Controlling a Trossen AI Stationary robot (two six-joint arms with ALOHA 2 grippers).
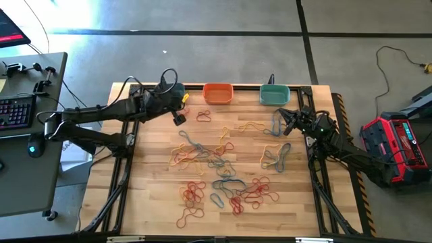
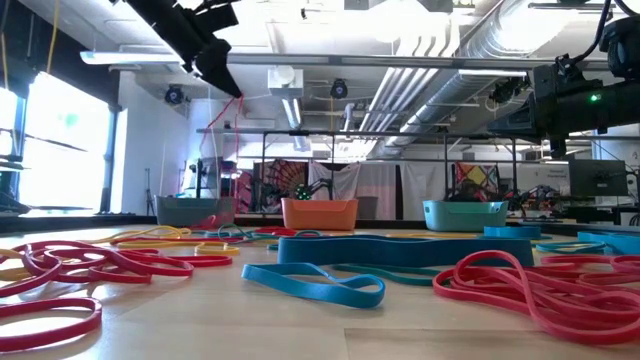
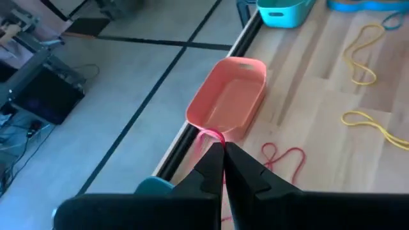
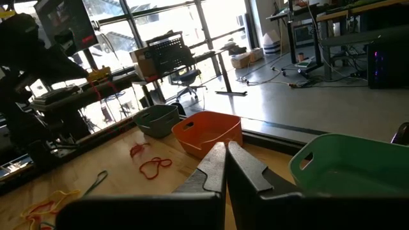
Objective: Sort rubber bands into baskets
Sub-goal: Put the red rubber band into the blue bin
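Rubber bands [image 1: 223, 177], thin red, yellow and blue loops, sprawl across your wooden bench [image 1: 155, 202]. Your left gripper [image 3: 223, 148], clenched on a dangling red band [image 3: 214, 135], hangs near the orange plastic basket [image 3: 229, 99]; right gripper [image 4: 226, 148] clenched empty by the teal-green basket [image 4: 358, 166].

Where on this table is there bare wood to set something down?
Free: the table's left strip between its edge and the rubber bands, and the right front corner. Narrower: wood between the orange basket and teal basket. Crowded: the centre and front middle.

Grey concrete floor [image 1: 202, 47] crossed by dark seams, a grey desk [image 1: 27, 169] with a keyboard [image 1: 15, 111] at one side, bright windows [image 2: 60, 150], silver ceiling ducts [image 2: 440, 50] overhead.
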